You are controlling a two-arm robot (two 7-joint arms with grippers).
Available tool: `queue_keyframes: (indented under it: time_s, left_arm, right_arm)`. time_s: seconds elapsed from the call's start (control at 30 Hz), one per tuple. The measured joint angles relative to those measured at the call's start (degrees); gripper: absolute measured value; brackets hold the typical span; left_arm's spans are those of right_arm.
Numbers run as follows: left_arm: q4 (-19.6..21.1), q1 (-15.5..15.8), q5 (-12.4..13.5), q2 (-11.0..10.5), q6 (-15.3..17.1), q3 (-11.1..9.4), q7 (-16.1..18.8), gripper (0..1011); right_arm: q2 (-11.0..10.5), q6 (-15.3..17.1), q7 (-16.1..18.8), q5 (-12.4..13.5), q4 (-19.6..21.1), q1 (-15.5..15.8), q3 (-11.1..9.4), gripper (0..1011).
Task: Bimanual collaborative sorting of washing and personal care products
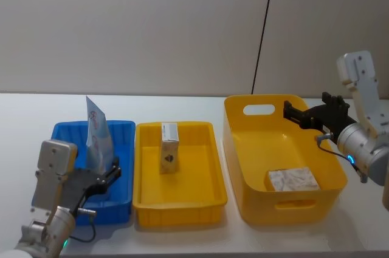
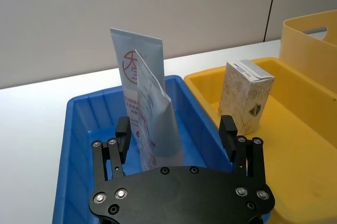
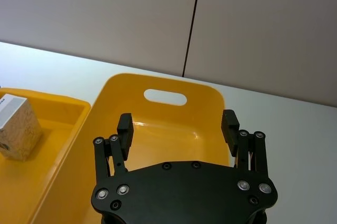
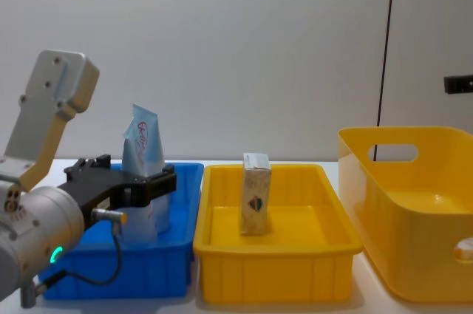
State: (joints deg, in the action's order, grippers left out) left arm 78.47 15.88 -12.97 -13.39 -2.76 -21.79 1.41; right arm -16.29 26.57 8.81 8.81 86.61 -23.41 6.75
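Observation:
A pale blue squeeze tube (image 1: 97, 132) with red print stands upright in the blue bin (image 1: 67, 133). My left gripper (image 1: 111, 176) is open around the tube's lower part (image 2: 150, 124), one finger on each side. A cream carton (image 1: 169, 147) with a dark emblem stands in the middle yellow tray (image 1: 206, 200). Another pale patterned carton (image 1: 293, 179) lies flat in the large yellow basket (image 1: 243, 167). Over that basket's far right rim my right gripper (image 1: 298, 114) hovers, open and holding nothing (image 3: 177, 125).
The three containers sit side by side on a white table (image 1: 24, 118) against a grey wall. The basket (image 4: 403, 210) has tall walls with handle slots (image 3: 165, 96). Bare table lies in front of and behind the bins.

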Motion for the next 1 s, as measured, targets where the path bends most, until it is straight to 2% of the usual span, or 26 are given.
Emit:
queue_keyframes:
  time_s: [0.7,0.9,0.93,1.0]
  left_arm:
    - [-3.6,4.32,2.64,0.8,1.87,-0.94,-1.69,999]
    - [-3.97,4.77,2.93,0.89,2.12,-1.06,-1.86,896]
    - [-4.06,4.86,3.0,0.9,2.19,-1.08,-1.9,847]
    - [-4.14,4.95,3.05,0.92,2.24,-1.1,-1.93,812]
  right_arm:
    - [0.0,0.0,0.0,0.0,0.0,0.0,0.0,1003]
    - [0.0,0.0,0.0,0.0,0.0,0.0,0.0,1004]
    - [0.0,0.0,0.0,0.0,0.0,0.0,0.0,1004]
    - [0.0,0.0,0.0,0.0,0.0,0.0,0.0,1003]
